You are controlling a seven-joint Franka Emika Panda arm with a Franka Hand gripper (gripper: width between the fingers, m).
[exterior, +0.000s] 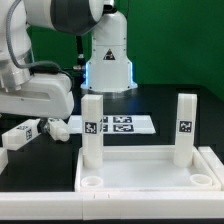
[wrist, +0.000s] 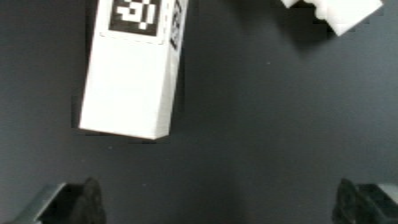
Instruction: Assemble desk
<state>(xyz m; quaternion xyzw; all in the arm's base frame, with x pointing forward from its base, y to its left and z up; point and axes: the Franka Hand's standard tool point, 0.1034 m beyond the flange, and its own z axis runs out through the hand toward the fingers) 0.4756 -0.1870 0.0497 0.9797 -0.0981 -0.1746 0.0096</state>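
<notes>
Wrist view: the dark two-finger gripper (wrist: 222, 200) is seen with jaws spread wide and empty, near a loose blocky white plastic leg (wrist: 128, 75) lying flat. In the exterior view, the white rimmed plastic desk panel (exterior: 140, 170) is shown with two tagged legs (exterior: 92, 125) (exterior: 185, 125) stood upright in its far corners. Another loose leg (exterior: 25, 132) lies beyond it on the exterior view's left.
</notes>
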